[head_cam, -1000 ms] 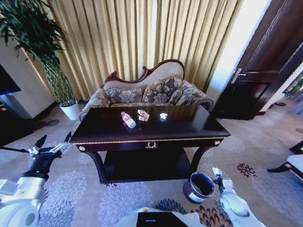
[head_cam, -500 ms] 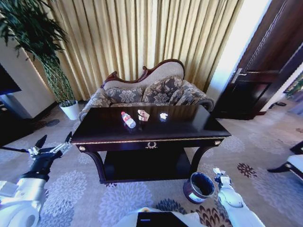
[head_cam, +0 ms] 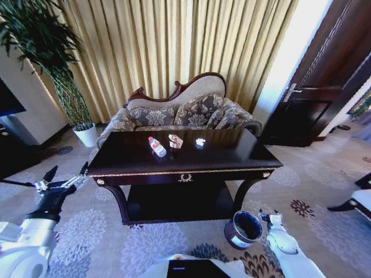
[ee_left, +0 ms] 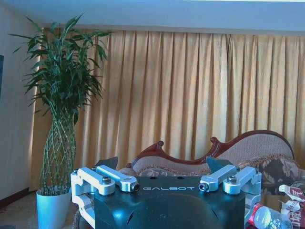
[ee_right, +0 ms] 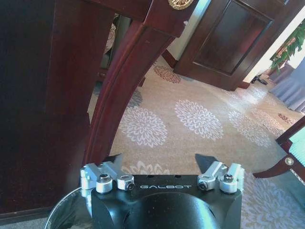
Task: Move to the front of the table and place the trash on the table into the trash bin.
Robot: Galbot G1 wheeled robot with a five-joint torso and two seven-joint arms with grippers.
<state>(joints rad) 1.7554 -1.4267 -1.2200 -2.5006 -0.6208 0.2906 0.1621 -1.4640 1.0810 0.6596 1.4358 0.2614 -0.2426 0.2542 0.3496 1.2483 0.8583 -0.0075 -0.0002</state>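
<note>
The robot faces the front edge of the tabletop (head_cam: pixel 232 153), and all three pieces of trash lie in a row toward its far side, at about 12 o'clock from the robot's body. Reading from the robot's left to right: one clear bottle (head_cam: pixel 156 146) with a red cap, one pinkish-white wrapper wad (head_cam: pixel 175 141), and one white paper wad (head_cam: pixel 200 142). The three lie near one another but apart.

The bottle lies on its side, its long axis running from roughly 11 o'clock at the cap end to 5 o'clock at the base, so it lies skewed to the table's front edge.

The left hand (head_cam: pixel 62 180) hangs off the table's left front corner, fingers spread apart and holding nothing. From it, the bottle lies at about 2 o'clock, up and across the tabletop. In the left wrist view the same hand (ee_left: pixel 167 183) points toward the sofa and curtain, and the bottle shows at the frame's edge just past its fingers.

The right hand (head_cam: pixel 268 219) sits low by the floor, just beside the one trash bin (head_cam: pixel 243 229), which stands on the carpet off the table's right front leg. Its fingers are also apart and empty in the right wrist view (ee_right: pixel 164 176), with the table leg just ahead. The trash lies at about 11 o'clock from it, well above and beyond.

By my reading the left hand is the nearer one for the bottle, while the right is better placed for the bin.
</note>
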